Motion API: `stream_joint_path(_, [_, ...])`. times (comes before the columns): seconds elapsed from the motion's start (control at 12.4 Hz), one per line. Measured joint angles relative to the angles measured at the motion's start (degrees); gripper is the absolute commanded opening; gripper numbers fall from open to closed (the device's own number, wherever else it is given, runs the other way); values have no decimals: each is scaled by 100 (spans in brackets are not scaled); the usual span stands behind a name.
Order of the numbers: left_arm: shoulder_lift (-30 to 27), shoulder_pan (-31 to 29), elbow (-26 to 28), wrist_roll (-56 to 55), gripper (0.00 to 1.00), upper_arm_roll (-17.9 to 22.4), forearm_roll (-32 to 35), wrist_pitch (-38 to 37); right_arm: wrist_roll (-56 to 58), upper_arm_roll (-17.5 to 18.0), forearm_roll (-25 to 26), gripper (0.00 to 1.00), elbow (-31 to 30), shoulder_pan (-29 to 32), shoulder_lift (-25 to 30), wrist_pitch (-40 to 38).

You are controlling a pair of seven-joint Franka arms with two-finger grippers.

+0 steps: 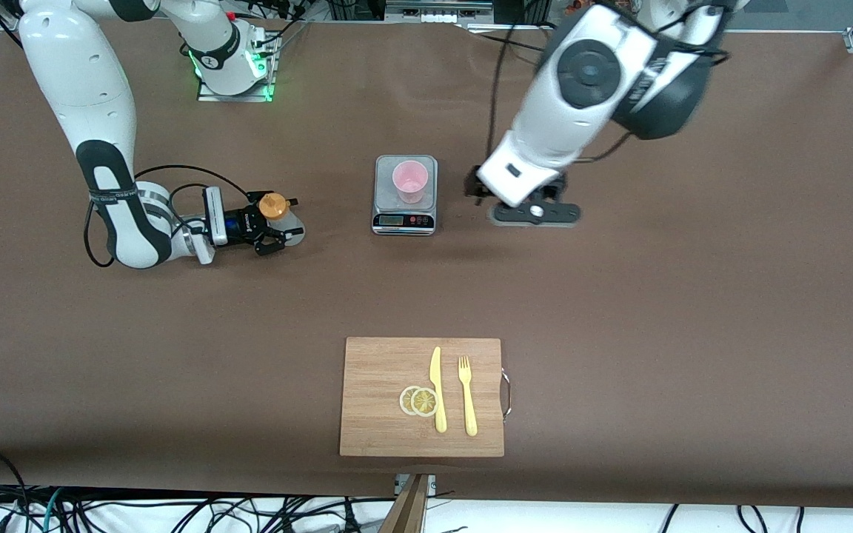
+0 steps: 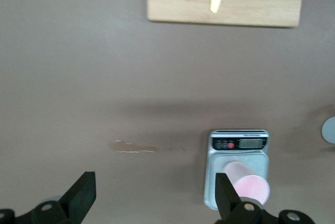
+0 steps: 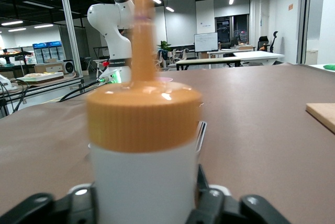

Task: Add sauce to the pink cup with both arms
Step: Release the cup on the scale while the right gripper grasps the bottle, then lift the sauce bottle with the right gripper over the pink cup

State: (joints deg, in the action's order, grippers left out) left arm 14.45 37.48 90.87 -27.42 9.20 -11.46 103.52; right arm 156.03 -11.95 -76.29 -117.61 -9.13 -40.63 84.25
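The right gripper has its fingers set on either side of the sauce, low on the whitish body, under the orange cap. In the right wrist view the bottle fills the gap between them, so I judge it gripped or nearly so (whether the pads are pressing yet I cannot tell). The low hold looks deliberate: it leaves the nozzle free for pouring and keeps the bottle upright on the tabletop toward the right arm's end.

The left gripper has its fingers spread wide and holds nothing. It is just beside the grey scale, toward the left arm's end, with the pink cup standing upright on the scale's plate. It is high above the tabletop and moving fast, not placed to steady the cup.

The front view alone shows the whole layout: bottle and cup well apart, and a wooden cutting board nearer the camera carrying a yellow knife, a fork and lemon slices. The left wrist view adds the open gap between its fingers and the cup's pink rim close to one of them, and a pale smear on the tabletop. Only the right wrist view shows how snugly the bottle sits between the fingers.
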Motion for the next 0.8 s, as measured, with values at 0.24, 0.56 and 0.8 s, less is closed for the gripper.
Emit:
stream_joint_path(0.24, [-357, -1094, -10, 783, 100, 36, 2, -513, -39, 48, -165, 9, 49, -70, 121, 30])
stream_joint_path(0.56, [-592, -2115, -10, 2403, 100, 35, 601, -1095, -843, 45, 13, 9, 105, -448, 1056, 963])
stream_joint_path(0.8, [-712, -2579, -10, 2987, 100, 14, 721, -1295, -1976, 44, 604, 10, 69, -1114, 1907, 2306])
